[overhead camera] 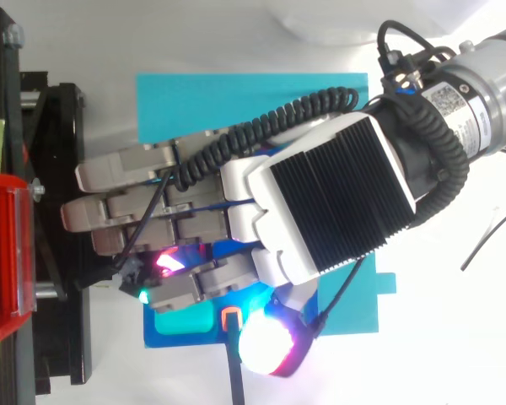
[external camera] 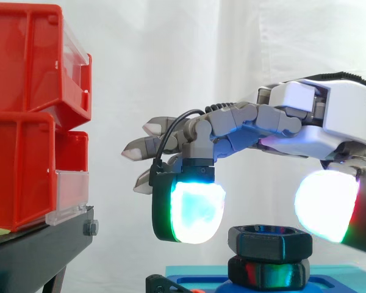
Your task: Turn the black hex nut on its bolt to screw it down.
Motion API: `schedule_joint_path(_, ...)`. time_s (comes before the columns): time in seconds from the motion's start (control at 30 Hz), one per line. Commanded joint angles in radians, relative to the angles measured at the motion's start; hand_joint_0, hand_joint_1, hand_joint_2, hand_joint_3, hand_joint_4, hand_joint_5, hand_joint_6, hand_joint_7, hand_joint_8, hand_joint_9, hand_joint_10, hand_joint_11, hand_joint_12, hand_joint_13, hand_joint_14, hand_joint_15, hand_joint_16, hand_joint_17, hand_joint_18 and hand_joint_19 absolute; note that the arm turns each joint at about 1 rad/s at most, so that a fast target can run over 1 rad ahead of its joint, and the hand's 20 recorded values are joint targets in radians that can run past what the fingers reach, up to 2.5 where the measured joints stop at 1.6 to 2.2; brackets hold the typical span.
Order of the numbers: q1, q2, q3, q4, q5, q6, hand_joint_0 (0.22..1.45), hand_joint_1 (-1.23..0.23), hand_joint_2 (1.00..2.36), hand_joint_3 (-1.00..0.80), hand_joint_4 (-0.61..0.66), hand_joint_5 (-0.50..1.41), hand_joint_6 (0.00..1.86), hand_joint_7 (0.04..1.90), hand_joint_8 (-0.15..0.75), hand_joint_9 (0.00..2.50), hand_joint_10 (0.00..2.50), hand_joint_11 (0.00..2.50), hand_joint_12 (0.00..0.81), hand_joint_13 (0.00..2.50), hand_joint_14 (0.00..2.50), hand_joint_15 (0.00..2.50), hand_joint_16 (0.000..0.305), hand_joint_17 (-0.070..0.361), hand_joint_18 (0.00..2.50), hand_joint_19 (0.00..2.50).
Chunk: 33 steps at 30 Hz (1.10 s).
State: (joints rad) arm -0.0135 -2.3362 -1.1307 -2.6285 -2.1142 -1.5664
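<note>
Side view: hand low over black hex nut, fingers loosely spread, gripping nothing, with glowing pads either side of nut, apart from it. Sits atop second black hex piece on blue base. Red bins well left.

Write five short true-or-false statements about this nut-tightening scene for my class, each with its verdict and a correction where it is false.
1. The black hex nut sits over a blue base. True.
2. In the side view, the red bins stand on the right. False: they stand on the left, on a black stand.
3. The hand is above the nut. True.
4. The curtain behind the work is black. False: it is white.
5. The hand is reaching into a red bin. False: it is clear of the bins, over the blue base.
</note>
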Motion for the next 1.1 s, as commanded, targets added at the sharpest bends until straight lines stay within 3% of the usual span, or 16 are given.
schedule_joint_path(0.0, 0.003, 0.0, 0.0, -0.001, 0.0, 0.0, 0.33, -0.18, 1.0, -0.5, 0.28, -0.14, 0.5, 1.12, 0.285, 0.63, 0.0, 0.14, 0.369, 0.31, 0.0, 0.0, 0.073, 0.164, 0.11, 0.0)
schedule_joint_path(0.13, 0.007, 0.0, 0.0, -0.015, 0.002, -0.003, 0.35, -0.08, 1.0, -0.5, 0.28, -0.13, 0.5, 1.21, 0.282, 0.63, 0.01, 0.15, 0.365, 0.3, 0.0, 0.0, 0.072, 0.161, 0.08, 0.0)
schedule_joint_path(0.33, 0.013, 0.0, 0.0, -0.036, 0.005, -0.003, 0.36, -0.05, 1.0, -0.5, 0.26, -0.11, 0.51, 1.34, 0.279, 0.63, 0.0, 0.14, 0.357, 0.3, 0.0, 0.0, 0.07, 0.157, 0.07, 0.0)
schedule_joint_path(0.87, 0.017, 0.0, -0.001, -0.036, 0.013, -0.001, 0.39, -0.09, 1.0, -0.5, 0.22, -0.15, 0.74, 1.1, 0.28, 0.66, 0.01, 0.16, 0.341, 0.3, 0.0, 0.0, 0.066, 0.149, 0.07, 0.0)
schedule_joint_path(1.07, 0.01, 0.0, -0.001, -0.036, 0.011, -0.001, 0.39, -0.11, 1.0, -0.5, 0.21, -0.16, 0.79, 1.05, 0.283, 0.68, 0.01, 0.18, 0.339, 0.31, 0.0, 0.0, 0.065, 0.147, 0.08, 0.0)
